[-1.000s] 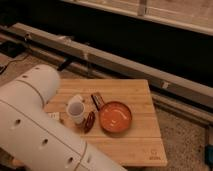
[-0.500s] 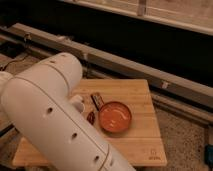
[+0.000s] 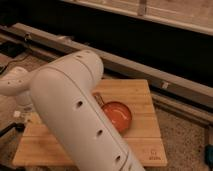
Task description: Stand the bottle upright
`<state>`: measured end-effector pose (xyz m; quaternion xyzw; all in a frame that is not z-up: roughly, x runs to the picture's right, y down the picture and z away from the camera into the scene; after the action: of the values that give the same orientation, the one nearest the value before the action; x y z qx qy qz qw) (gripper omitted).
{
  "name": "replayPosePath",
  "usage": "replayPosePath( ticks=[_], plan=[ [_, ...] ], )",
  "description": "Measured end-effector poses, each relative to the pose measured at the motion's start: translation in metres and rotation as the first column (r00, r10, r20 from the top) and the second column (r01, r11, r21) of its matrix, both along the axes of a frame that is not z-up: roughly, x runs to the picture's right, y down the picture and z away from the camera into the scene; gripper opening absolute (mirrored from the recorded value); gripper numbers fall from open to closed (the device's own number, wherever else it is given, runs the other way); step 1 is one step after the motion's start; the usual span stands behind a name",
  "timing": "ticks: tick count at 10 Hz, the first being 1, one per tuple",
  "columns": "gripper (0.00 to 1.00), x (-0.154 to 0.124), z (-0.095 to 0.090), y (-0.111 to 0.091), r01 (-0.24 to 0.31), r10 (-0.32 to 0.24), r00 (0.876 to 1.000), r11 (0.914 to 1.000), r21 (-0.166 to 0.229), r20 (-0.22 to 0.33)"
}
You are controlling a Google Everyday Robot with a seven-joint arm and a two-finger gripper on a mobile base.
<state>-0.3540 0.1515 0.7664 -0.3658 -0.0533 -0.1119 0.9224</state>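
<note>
While arm point(image 3: 75, 115) covers counter point(image 3: 137, 92), gripper: can't be made out, grip state can't tell
bottle: hidden behind arm, direction and long axis unknown

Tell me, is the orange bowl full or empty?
Empty, as far as it shows: the orange bowl looks bare inside, though the white arm hides its left edge. The gripper can't be made out.

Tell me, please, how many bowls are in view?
1: the orange bowl on the table, beside the arm. The arm may hide others. The tool can't be made out.
</note>
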Motion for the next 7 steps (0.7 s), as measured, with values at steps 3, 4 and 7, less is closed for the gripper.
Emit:
replayPosePath(
  ticks=[3, 4, 7],
  plan=[
    [0.0, 0.029, -0.003, -0.001, -0.077, 0.078, 0.996, 0.9967, -0.024, 0.035],
    [0.0, 0.039, -0.008, -0.008, -0.116, 0.117, 0.992, 0.9928, -0.031, 0.056],
    [0.0, 0.069, -0.02, -0.035, -0.227, 0.231, 0.968, 0.9728, -0.044, 0.098]
  ],
)
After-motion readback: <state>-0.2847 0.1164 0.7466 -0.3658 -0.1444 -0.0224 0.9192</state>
